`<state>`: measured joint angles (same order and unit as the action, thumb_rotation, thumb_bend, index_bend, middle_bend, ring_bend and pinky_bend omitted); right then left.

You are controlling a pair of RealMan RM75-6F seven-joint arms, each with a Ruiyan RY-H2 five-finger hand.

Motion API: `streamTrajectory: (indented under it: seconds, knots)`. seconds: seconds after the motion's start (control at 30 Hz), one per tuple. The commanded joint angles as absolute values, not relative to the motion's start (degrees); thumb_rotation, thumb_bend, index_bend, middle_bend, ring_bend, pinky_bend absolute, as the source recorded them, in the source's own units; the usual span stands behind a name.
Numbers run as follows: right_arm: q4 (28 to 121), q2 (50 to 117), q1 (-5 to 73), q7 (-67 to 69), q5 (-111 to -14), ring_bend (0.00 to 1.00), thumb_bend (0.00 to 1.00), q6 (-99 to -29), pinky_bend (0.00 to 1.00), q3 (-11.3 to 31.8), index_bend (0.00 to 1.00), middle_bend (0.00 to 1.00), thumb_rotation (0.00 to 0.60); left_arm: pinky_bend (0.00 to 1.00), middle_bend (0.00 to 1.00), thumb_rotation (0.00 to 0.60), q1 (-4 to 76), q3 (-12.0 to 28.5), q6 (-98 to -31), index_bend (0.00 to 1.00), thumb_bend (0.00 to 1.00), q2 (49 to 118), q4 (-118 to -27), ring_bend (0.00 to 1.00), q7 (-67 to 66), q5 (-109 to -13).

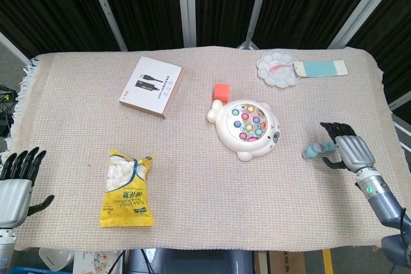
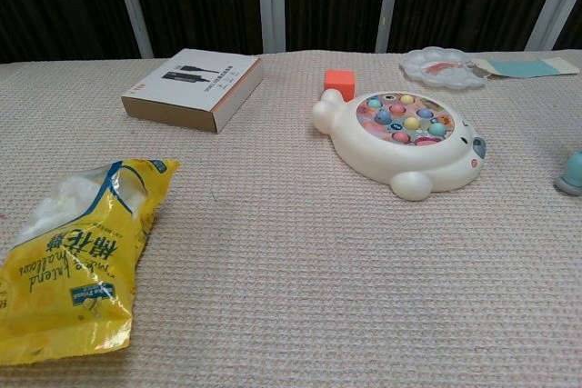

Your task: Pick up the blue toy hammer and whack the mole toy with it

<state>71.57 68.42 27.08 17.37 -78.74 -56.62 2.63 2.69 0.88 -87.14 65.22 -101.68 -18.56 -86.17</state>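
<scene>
Right hand (image 1: 347, 151) spread just beside blue toy hammer (image 1: 313, 152).

Black curtains, perhaps, with pale metal struts (image 1: 108, 6) behind the cloth-covered table (image 1: 77, 133)
</scene>
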Motion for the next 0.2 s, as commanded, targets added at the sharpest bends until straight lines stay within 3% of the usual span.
streamTrajectory:
  seconds: [0.03, 0.2]
  knots:
    - [78.75, 65.41, 17.88, 16.62, -80.12, 0.00, 0.35, -72.65, 0.00, 3.25, 0.01, 0.11, 0.600, 0.00, 0.00, 0.600, 2.62, 0.89, -87.25, 0.00, 0.15, 65.54, -100.96, 0.00, -17.77, -86.27]
    - [80.20, 65.83, 12.53, 16.02, -82.30, 0.00, 0.35, -82.07, 0.00, 2.62, 0.03, 0.11, 0.600, 0.00, 0.00, 0.600, 2.48, 0.81, -87.46, 0.00, 0.15, 65.75, -100.01, 0.00, -16.77, -86.50]
